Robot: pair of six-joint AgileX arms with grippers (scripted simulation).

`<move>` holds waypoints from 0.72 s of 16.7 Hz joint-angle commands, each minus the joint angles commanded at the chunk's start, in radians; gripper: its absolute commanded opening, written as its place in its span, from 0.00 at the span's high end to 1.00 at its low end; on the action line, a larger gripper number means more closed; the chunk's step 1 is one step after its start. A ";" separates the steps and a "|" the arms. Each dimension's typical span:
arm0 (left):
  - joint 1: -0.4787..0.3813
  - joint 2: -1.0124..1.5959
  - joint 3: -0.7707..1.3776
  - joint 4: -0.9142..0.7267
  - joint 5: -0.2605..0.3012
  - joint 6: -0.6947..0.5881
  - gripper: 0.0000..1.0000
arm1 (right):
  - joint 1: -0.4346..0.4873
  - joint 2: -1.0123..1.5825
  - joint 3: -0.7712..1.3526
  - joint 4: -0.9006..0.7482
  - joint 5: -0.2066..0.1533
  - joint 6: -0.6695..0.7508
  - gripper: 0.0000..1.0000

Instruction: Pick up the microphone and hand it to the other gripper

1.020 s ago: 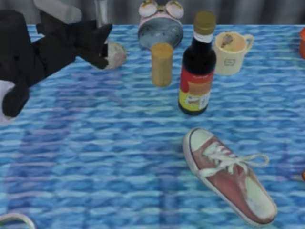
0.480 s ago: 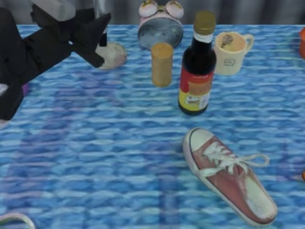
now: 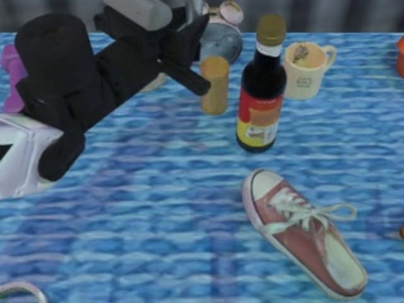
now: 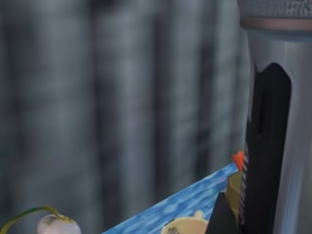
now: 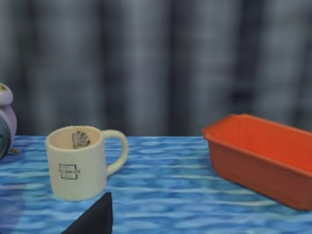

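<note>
The microphone (image 4: 268, 146) fills the left wrist view close up: a silver-grey body with a black panel and a mesh head at the top. It stands right beside a black fingertip (image 4: 222, 217). From above, its grey top (image 3: 193, 9) pokes out past my left gripper (image 3: 202, 54), which is raised over the table's back left and shut on it. My right gripper (image 5: 97, 217), the other gripper, is out of the top view. It shows only as a black tip low over the table, facing the mug.
Along the back stand an alarm clock (image 3: 221, 38), a tan cylinder (image 3: 214, 85), a dark sauce bottle (image 3: 261, 88) and a cream mug (image 3: 306, 69). A red sneaker (image 3: 303, 233) lies front right. A purple dumbbell (image 3: 12, 76) sits far left, an orange tray (image 5: 263, 156) far right.
My left arm has risen and swung right toward the clock and the tan cylinder, carrying the microphone with it. The purple dumbbell is now uncovered at the left.
</note>
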 joint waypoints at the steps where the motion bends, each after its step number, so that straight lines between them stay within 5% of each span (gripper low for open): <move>1: -0.045 -0.018 -0.002 -0.008 -0.047 -0.002 1.00 | 0.000 0.000 0.000 0.000 0.000 0.000 0.00; 4: -0.133 -0.061 -0.005 -0.025 -0.135 -0.006 1.00 | 0.000 0.000 0.000 0.000 0.000 0.000 0.00; 12: -0.142 -0.067 -0.005 -0.027 -0.144 -0.006 1.00 | 0.000 0.000 0.000 0.000 0.000 0.000 0.00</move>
